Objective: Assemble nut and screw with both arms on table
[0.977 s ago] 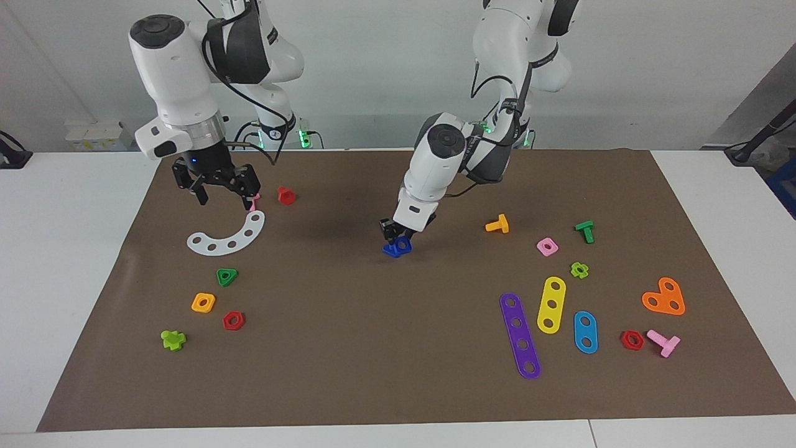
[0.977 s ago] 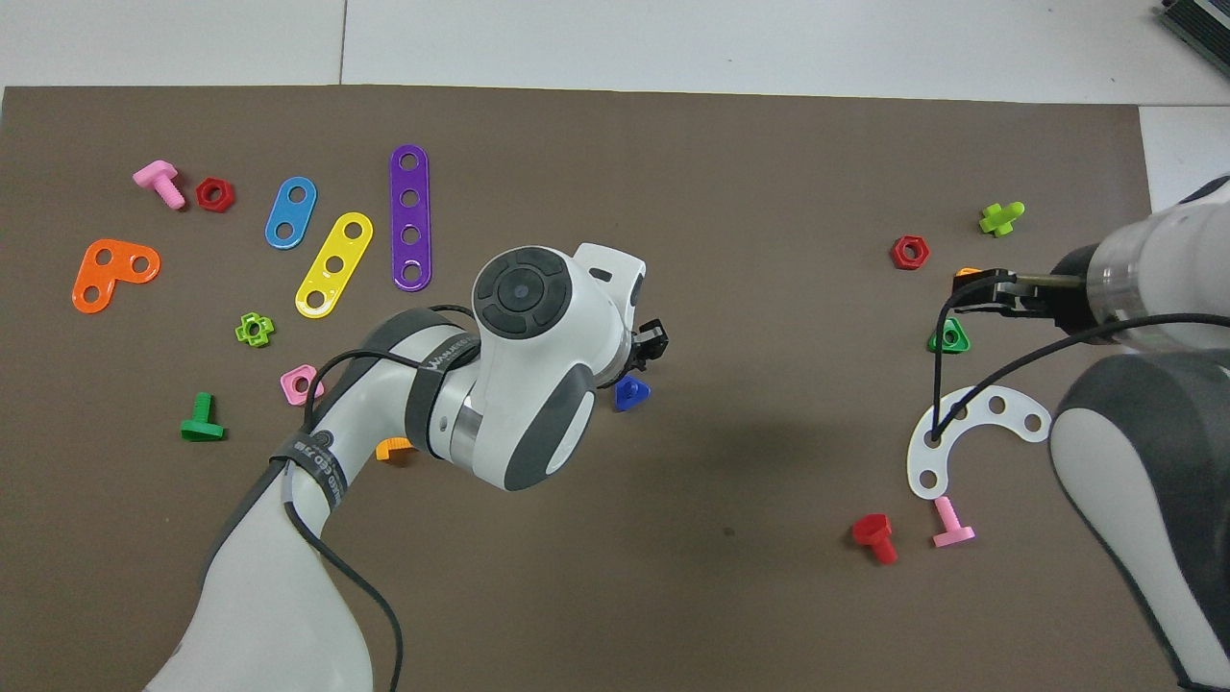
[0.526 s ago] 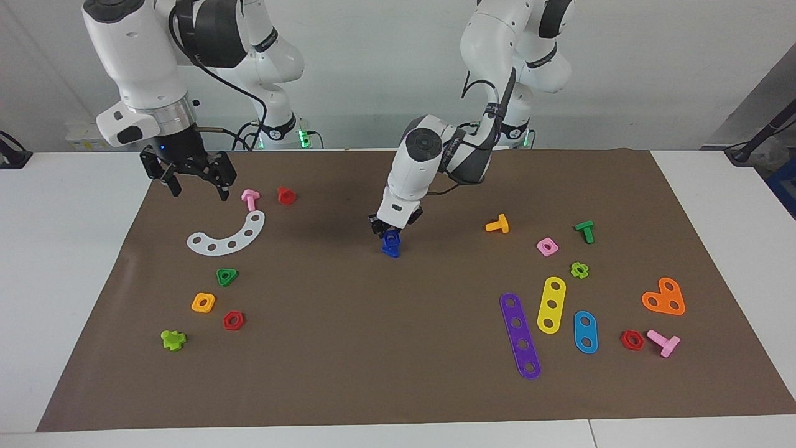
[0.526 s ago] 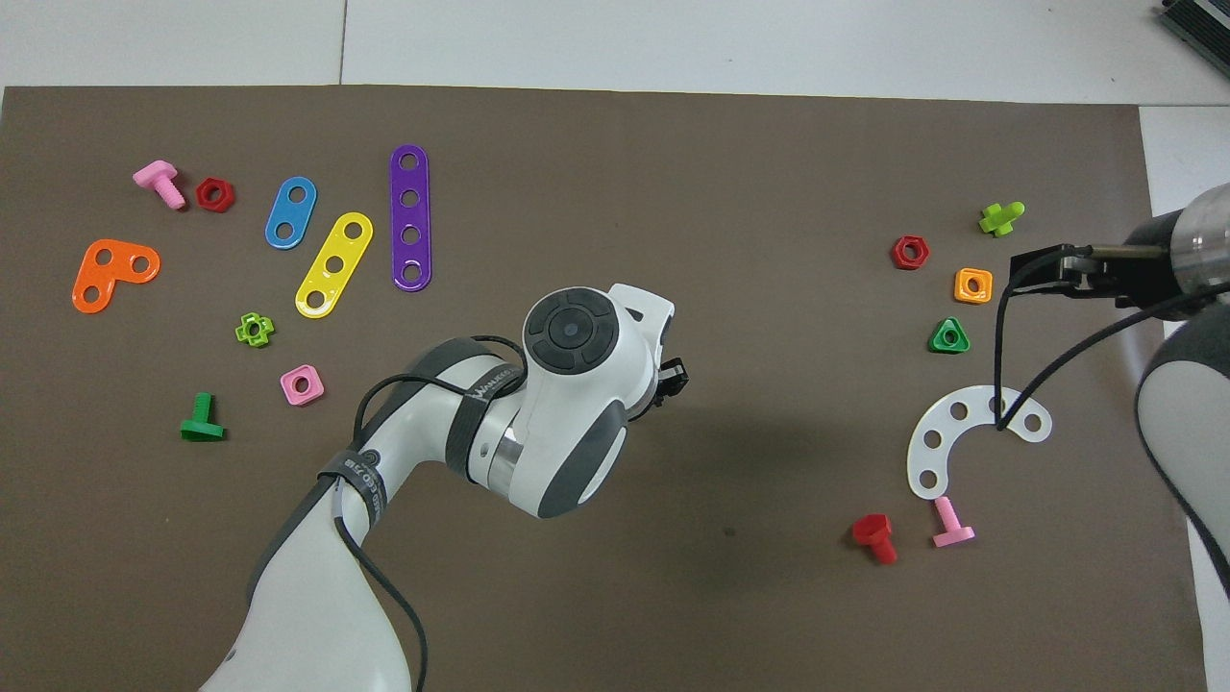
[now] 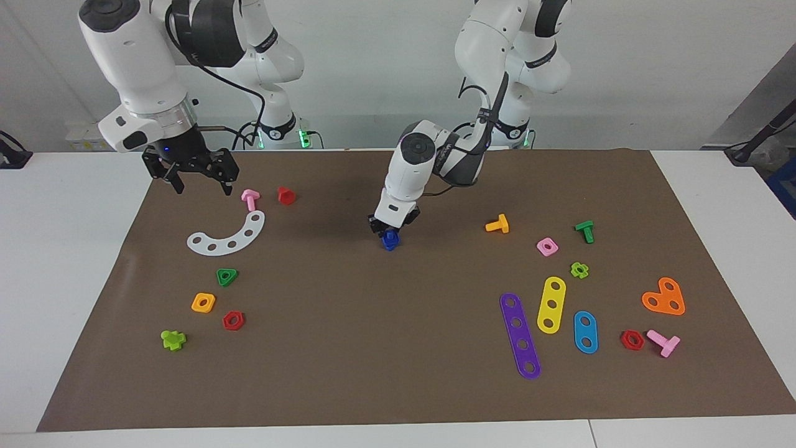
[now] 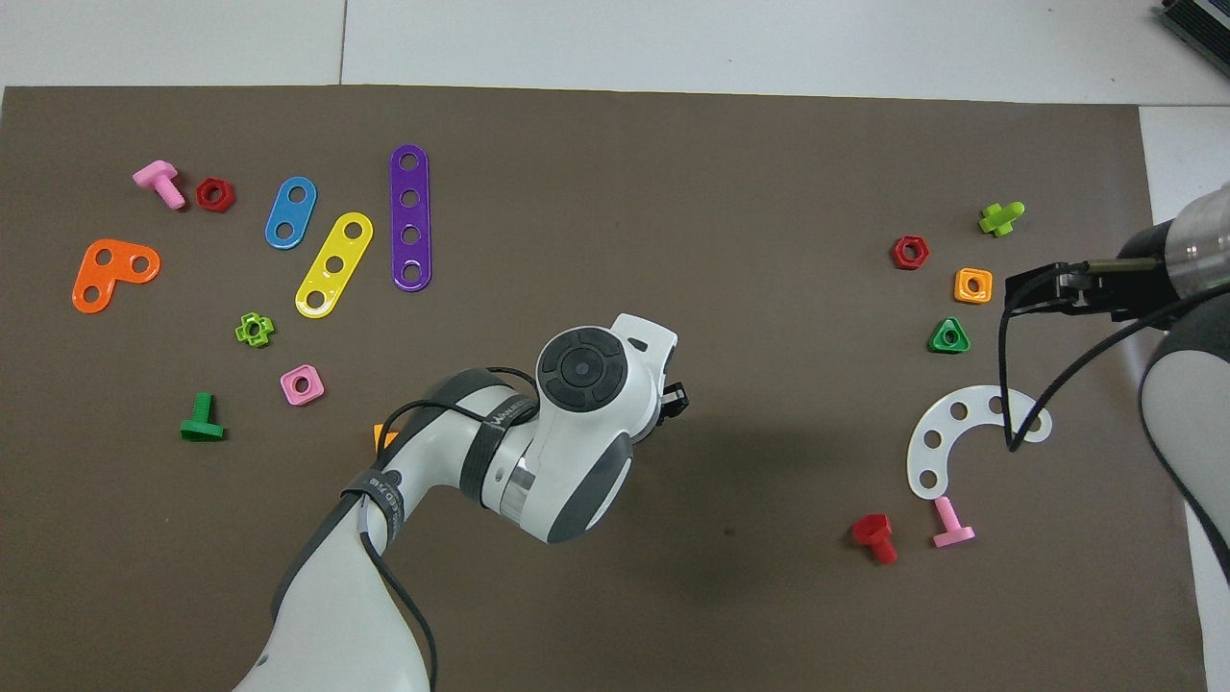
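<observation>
our left claw point(image 5: 389, 229) grips the blue screw point(image 5: 390, 239) on the surface point(image 5: 348, 323); our right claw point(image 5: 193, 176) hangs open over the surface's edge, near the white arc point(image 5: 227, 236).

No text can be made out in full; the print on the left arm's black strap point(image 6: 500, 420) is only partly readable.

Screw point(image 5: 390, 239) mid-mat point(image 5: 348, 348), curved strip point(image 5: 227, 237) toward right arm's end
</observation>
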`<state>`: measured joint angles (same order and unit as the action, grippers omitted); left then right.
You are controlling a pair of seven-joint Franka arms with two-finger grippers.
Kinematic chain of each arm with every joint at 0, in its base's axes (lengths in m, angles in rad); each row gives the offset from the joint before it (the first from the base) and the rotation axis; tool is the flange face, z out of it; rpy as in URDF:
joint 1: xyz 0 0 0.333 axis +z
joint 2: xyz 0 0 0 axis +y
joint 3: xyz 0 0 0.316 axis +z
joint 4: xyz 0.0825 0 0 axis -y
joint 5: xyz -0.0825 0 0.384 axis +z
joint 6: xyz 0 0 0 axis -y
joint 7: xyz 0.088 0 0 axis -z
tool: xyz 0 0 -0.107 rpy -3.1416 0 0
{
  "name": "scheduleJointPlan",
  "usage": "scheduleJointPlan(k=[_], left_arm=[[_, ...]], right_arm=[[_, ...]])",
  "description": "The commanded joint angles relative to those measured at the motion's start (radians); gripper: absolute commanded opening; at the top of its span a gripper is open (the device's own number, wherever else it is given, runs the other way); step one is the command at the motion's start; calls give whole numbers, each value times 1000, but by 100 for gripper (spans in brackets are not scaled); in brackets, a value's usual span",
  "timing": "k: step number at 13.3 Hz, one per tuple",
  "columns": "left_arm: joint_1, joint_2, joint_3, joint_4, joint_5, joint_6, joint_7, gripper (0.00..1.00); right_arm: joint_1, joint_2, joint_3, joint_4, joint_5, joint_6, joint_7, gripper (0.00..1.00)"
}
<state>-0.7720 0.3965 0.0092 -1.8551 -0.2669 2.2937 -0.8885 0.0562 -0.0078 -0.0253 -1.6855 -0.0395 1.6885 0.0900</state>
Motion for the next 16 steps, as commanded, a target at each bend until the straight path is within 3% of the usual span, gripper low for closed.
scheduleJointPlan(k=[1, 2, 4, 7, 11, 13, 16], left_arm=[[-3, -12, 17, -4, -20, 10, 0, 65], [-3, -12, 21, 7, -11, 6, 0, 100], [38, -12, 28, 45, -9, -17, 3, 100], [182, -44, 29, 160, 17, -231, 43, 100], [387, -165, 29, 191, 23, -442, 345, 100], [471, -179, 32, 188, 31, -554, 561, 100], [546, -200, 35, 171, 179, -654, 774, 100]], right_arm=[[-24, 2, 12, 13, 26, -24, -32, 100], [-22, 0, 12, 15, 26, -23, -32, 100], [-24, 2, 12, 15, 26, -21, -32, 100], [-26, 2, 12, 17, 26, -13, -26, 100], [-24, 3, 12, 24, 27, -12, -13, 100], [-24, 5, 12, 24, 27, -12, -6, 100], [-21, 3, 15, 24, 27, -24, 16, 100]])
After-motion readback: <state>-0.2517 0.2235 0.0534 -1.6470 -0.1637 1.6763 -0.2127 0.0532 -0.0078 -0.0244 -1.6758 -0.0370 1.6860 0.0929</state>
